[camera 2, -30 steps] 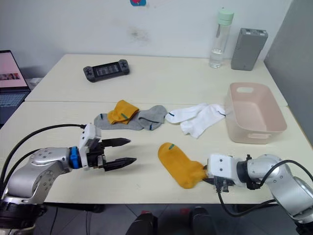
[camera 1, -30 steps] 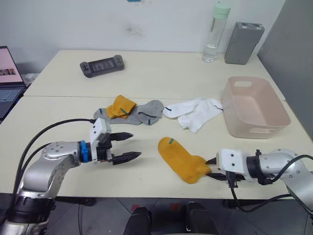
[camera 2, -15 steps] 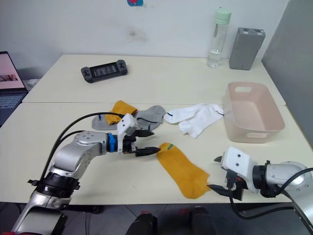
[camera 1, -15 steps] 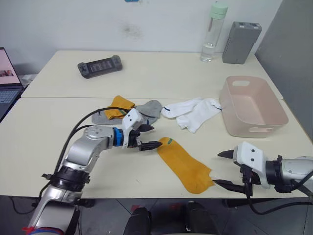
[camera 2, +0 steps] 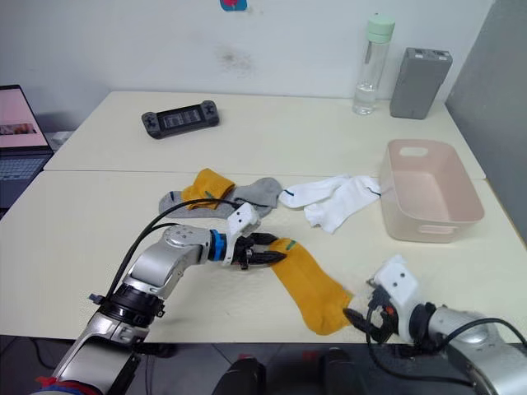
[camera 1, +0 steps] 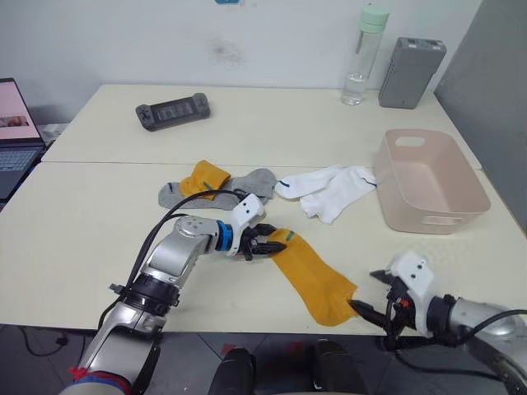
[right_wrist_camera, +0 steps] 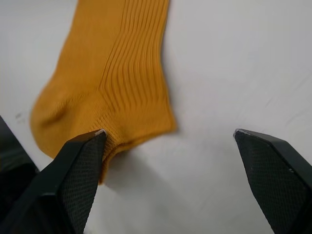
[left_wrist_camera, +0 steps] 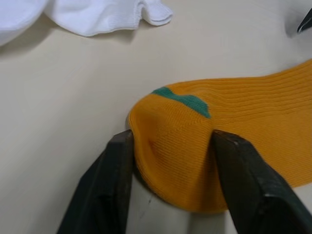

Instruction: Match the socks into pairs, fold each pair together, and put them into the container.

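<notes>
Between left gripper [left_wrist_camera: 170,146] fingers, ribbed orange sock [left_wrist_camera: 243,131]

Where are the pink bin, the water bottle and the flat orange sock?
pink bin [camera 1: 461,220], left eye view, near wall.
water bottle [camera 1: 360,70], left eye view, clear body.
flat orange sock [camera 2: 309,280], right eye view, middle.

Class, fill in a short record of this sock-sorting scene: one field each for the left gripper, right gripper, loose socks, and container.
left gripper: closed on toe end of flat orange sock
right gripper: open, at that sock's cuff end
other socks: orange sock on grey socks; white socks beside them
container: pink bin, no socks inside
</notes>
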